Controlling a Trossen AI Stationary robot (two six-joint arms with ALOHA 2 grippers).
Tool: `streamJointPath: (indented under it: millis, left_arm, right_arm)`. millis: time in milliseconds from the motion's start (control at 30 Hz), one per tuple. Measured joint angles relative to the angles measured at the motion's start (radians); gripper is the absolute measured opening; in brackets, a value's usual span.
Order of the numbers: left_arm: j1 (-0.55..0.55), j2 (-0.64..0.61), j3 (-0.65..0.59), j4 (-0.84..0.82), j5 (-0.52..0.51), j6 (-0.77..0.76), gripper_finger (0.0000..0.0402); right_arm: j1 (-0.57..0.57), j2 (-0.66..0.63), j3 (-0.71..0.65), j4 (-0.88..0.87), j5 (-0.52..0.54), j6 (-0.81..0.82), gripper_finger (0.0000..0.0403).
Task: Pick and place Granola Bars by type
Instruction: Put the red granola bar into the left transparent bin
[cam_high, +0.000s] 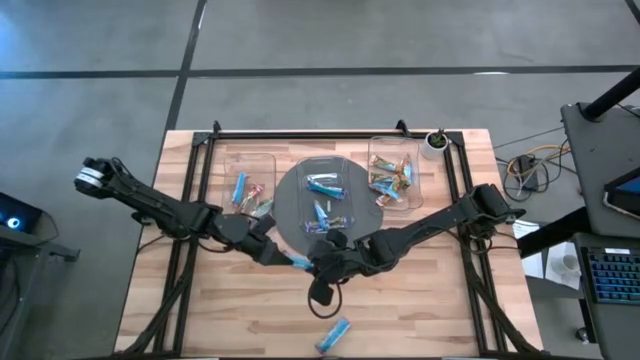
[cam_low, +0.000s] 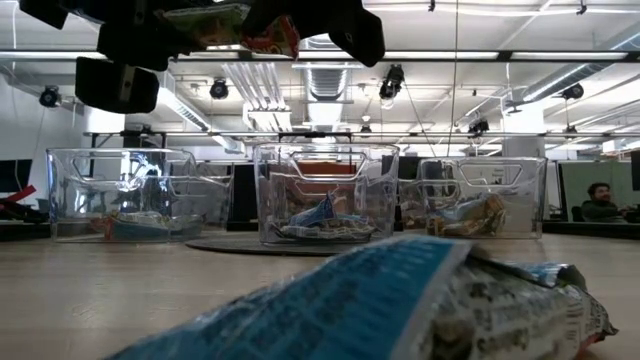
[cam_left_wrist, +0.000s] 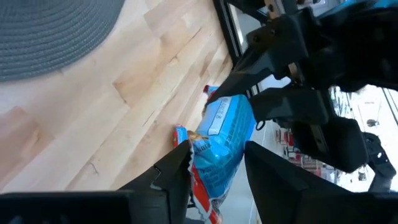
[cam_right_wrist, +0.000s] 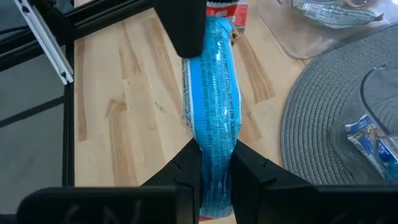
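A light-blue wrapped granola bar hangs in the air between my two grippers, over the wood just near of the round grey mat. My left gripper is part open around one end and my right gripper is shut on the other. A second blue bar lies flat by the table's near edge and fills the low view. More bars lie in the left tray, the middle tray on the mat, and the right tray. My left gripper has the blue bar's end with the red-orange seam between its two fingers, which lie across the bar. That end is lifted clear of the table. My right gripper pinches the bar's other end between its two fingers, set across the bar's width. The bar stretches straight away from it toward the left gripper's finger, above the wood.
The three clear trays stand in a row across the far half of the table. A black frame rail runs along the far edge and dark rails down both sides. A small potted plant stands at the far right corner. Bare wood lies near the front.
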Motion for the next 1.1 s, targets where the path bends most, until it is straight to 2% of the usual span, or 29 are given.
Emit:
streamJointPath:
  millis: [300,633,833,1100]
  left_arm:
    - [0.006,-0.005,0.0,-0.057,-0.02,0.026,0.0131]
    - [0.006,-0.005,0.018,-0.027,-0.05,0.101,0.0132]
    - [0.007,-0.005,0.018,-0.026,-0.034,0.1,0.0146]
    - [0.006,-0.005,0.018,-0.027,-0.012,0.106,0.0142]
  right_arm:
    - [-0.003,0.0,0.0,0.002,0.001,0.0,0.0048]
    - [-0.002,0.0,0.0,0.005,0.001,0.0,0.0048]
    - [-0.001,0.0,-0.01,0.003,0.021,0.023,0.0048]
    - [-0.001,0.0,-0.018,0.005,0.023,0.027,0.0048]
